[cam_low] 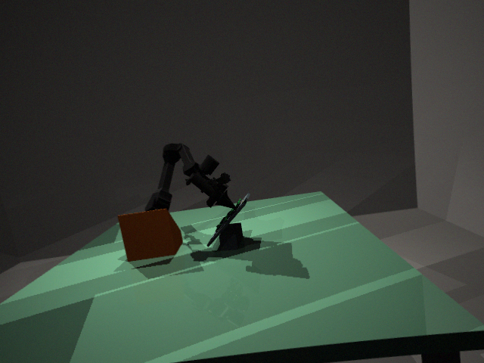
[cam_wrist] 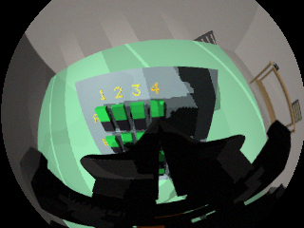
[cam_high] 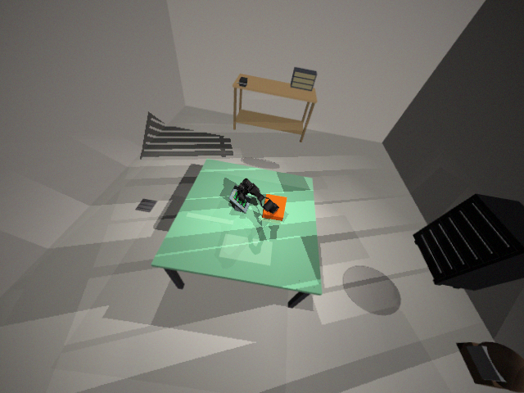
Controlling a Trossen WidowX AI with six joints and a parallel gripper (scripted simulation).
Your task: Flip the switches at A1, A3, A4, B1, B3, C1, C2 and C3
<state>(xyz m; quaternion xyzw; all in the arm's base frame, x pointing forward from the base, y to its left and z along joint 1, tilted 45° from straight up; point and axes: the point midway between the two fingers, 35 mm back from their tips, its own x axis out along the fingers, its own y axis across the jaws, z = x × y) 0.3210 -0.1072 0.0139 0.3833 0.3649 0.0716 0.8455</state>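
Wrist view: closed gripper point(cam_high: 239, 200) point(cam_low: 234, 206) point(cam_wrist: 158, 122) at the switch panel point(cam_high: 246, 208) point(cam_low: 245, 198) point(cam_wrist: 90, 85)

Its empty fingertips pointed just below switch A4 point(cam_wrist: 157, 109), near the frame's centre, on the tilted panel; a slight sideways drift could have pressed a neighbouring switch, and the fingers hid the lower rows.

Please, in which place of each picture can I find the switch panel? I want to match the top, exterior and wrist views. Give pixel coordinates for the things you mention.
Top: the switch panel point(cam_high: 246, 208) point(cam_low: 212, 240) point(cam_wrist: 111, 83) is just left of the picture's centre, partly under the arm.
Exterior: right of the orange block, below the centre, seen nearly edge-on and tilted.
Wrist: in the middle, its lower part hidden by the end effector point(cam_wrist: 158, 122).
Shared landmark: the green table point(cam_high: 237, 270) point(cam_low: 312, 296) point(cam_wrist: 64, 104).
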